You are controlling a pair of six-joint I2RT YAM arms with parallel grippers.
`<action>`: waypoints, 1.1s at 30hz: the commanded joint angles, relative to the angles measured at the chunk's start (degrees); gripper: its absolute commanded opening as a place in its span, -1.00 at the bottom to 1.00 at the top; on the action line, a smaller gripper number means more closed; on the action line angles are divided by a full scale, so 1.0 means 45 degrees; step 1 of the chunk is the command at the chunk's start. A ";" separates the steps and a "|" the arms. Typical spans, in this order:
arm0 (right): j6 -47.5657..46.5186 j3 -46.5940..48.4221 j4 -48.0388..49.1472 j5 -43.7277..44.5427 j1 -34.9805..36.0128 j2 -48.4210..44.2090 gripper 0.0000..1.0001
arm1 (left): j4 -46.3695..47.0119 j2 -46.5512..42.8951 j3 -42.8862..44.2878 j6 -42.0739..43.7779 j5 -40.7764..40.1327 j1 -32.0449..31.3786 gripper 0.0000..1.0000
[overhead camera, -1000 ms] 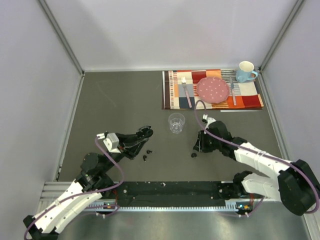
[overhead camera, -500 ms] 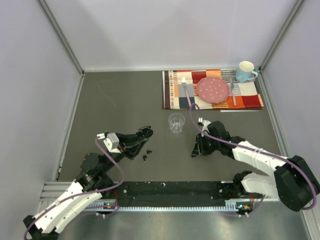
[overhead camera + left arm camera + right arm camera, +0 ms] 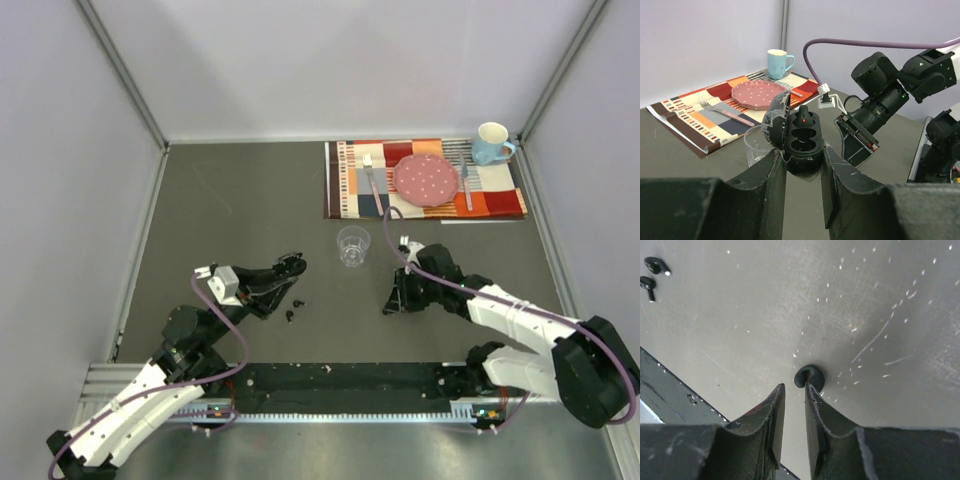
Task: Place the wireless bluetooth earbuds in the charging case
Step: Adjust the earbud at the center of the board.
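My left gripper (image 3: 803,156) is shut on the black charging case (image 3: 801,141), held above the table with its lid open. One earbud (image 3: 804,119) with a red light sits in the far slot; the near slot is empty. In the top view the case (image 3: 291,266) is left of centre. My right gripper (image 3: 794,386) points down at the table, jaws a narrow gap apart with nothing between them. A black earbud (image 3: 810,377) lies on the table just beyond the tips, against the right fingertip. Two more earbuds (image 3: 299,303) (image 3: 289,316) lie below the case.
A clear plastic cup (image 3: 352,246) stands between the arms. A striped placemat (image 3: 348,188) at the back right carries a pink plate (image 3: 426,178), cutlery and a blue mug (image 3: 491,143). A metal rail (image 3: 340,385) runs along the near edge.
My right gripper has moved slightly toward the near edge, over the lone earbud, and its jaws have narrowed. The left arm and the case have not moved.
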 commanded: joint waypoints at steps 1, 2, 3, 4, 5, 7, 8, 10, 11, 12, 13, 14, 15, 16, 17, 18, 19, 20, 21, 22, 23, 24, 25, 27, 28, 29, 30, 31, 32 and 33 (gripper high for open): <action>0.0334 -0.0357 0.0080 0.0245 -0.0135 -0.0231 -0.55 | 0.0588 -0.0170 -0.0052 -0.0171 -0.0123 -0.0019 -1.00; 0.0335 -0.0377 0.0139 0.0245 -0.0135 -0.0230 -0.55 | 0.0608 -0.0151 -0.0071 -0.0191 -0.0104 0.0000 -1.00; 0.0373 -0.0416 0.0139 0.0342 -0.0135 -0.0230 -0.55 | 0.0627 -0.0151 -0.0072 -0.0210 -0.0123 0.0000 -1.00; 0.0412 -0.0436 0.0139 0.0362 -0.0135 -0.0211 -0.55 | 0.0627 -0.0131 -0.0091 -0.0210 -0.0104 0.0000 -1.00; 0.0432 -0.0436 0.0159 0.0362 -0.0155 -0.0172 -0.55 | 0.0627 -0.0131 -0.0091 -0.0210 -0.0104 0.0000 -1.00; 0.0490 -0.0436 0.0178 0.0323 -0.0155 -0.0171 -0.55 | 0.0647 -0.0112 -0.0091 -0.0210 -0.0084 0.0000 -1.00; 0.0491 -0.0436 0.0198 0.0304 -0.0135 -0.0191 -0.56 | 0.0647 -0.0112 -0.0072 -0.0210 -0.0104 -0.0019 -1.00; 0.0627 -0.0533 0.0159 0.0226 -0.0135 -0.0269 -0.56 | 0.0608 -0.0131 -0.0072 -0.0210 -0.0084 0.0000 -1.00; 0.0686 -0.0592 0.0178 0.0168 -0.0135 -0.0269 -0.56 | 0.0608 -0.0131 -0.0072 -0.0210 -0.0104 -0.0019 -1.00; 0.0764 -0.0708 0.0178 -0.0007 -0.0135 -0.0289 -0.56 | 0.0608 -0.0131 -0.0091 -0.0210 -0.0084 -0.0019 -1.00; 0.0900 -0.0767 0.0178 -0.0047 -0.0135 -0.0289 -0.56 | 0.0627 -0.0131 -0.0091 -0.0230 -0.0104 0.0000 -1.00; 0.0959 -0.0865 0.0198 -0.0067 -0.0135 -0.0308 -0.56 | 0.0647 -0.0131 -0.0110 -0.0249 -0.0104 -0.0019 -1.00; 0.0998 -0.1040 0.0237 -0.0125 -0.0135 -0.0366 -0.56 | 0.0647 -0.0131 -0.0130 -0.0250 -0.0123 0.0000 -1.00; 0.1153 -0.1138 0.0276 -0.0126 -0.0116 -0.0386 -0.56 | 0.0647 -0.0112 -0.0130 -0.0250 -0.0104 0.0000 -1.00; 0.1271 -0.1255 0.0315 -0.0107 -0.0096 -0.0464 -0.56 | 0.0647 -0.0131 -0.0150 -0.0269 -0.0104 -0.0019 -1.00; 0.1369 -0.1334 0.0373 -0.0184 -0.0077 -0.0523 -0.56 | 0.0666 -0.0131 -0.0169 -0.0269 -0.0104 0.0000 -1.00; 0.1602 -0.1528 0.0470 -0.0185 -0.0019 -0.0697 -0.56 | 0.0667 -0.0112 -0.0189 -0.0269 -0.0104 -0.0019 -1.00; 0.1701 -0.1607 0.0491 -0.0146 0.0214 -0.0815 -0.56 | 0.0705 -0.0131 -0.0208 -0.0269 -0.0142 -0.0019 -1.00; 0.1799 -0.1724 0.0510 -0.0049 0.0313 -0.0913 -0.56 | 0.0744 -0.0131 -0.0208 -0.0269 -0.0123 -0.0019 -1.00; 0.2032 -0.1783 0.0549 -0.0028 0.0449 -0.1049 -0.56 | 0.0764 -0.0112 -0.0247 -0.0288 -0.0143 0.0000 -1.00; 0.2169 -0.1822 0.0704 0.0049 0.0721 -0.1089 -0.56 | 0.0783 -0.0092 -0.0247 -0.0289 -0.0143 -0.0019 -1.00; 0.2306 -0.1881 0.0783 0.0127 0.0917 -0.1070 -0.56 | 0.0822 -0.0092 -0.0267 -0.0308 -0.0143 0.0000 -1.00; 0.2617 -0.1901 0.0881 0.0225 0.1132 -0.0993 -0.56 | 0.0842 -0.0073 -0.0306 -0.0308 -0.0123 0.0000 -1.00; 0.2931 -0.1901 0.1251 0.0595 0.2010 -0.0836 -0.55 | 0.0920 -0.0034 -0.0345 -0.0328 -0.0143 0.0000 -1.00; 0.3242 -0.1881 0.1349 0.0751 0.2264 -0.0700 -0.55 | 0.0940 -0.0014 -0.0364 -0.0328 -0.0104 0.0000 -1.00; 0.3361 -0.1862 0.1428 0.1024 0.2538 -0.0544 -0.55 | 0.0940 -0.0014 -0.0384 -0.0366 -0.0104 -0.0019 -1.00; 0.3459 -0.1804 0.1486 0.1123 0.2850 -0.0504 -0.55 | 0.0940 -0.0014 -0.0384 -0.0386 -0.0104 -0.0019 -1.00; 0.3595 -0.1803 0.1506 0.1201 0.2950 -0.0523 -0.55 | 0.0940 -0.0033 -0.0384 -0.0386 -0.0104 0.0000 -1.00; 0.3635 -0.1784 0.1468 0.1222 0.3028 -0.0774 -0.54 | 0.0921 -0.0034 -0.0365 -0.0386 -0.0084 0.0000 -1.00; 0.3636 -0.1668 0.1332 0.1202 0.3106 -0.0970 -0.54 | 0.0901 -0.0034 -0.0365 -0.0386 -0.0123 -0.0019 -1.00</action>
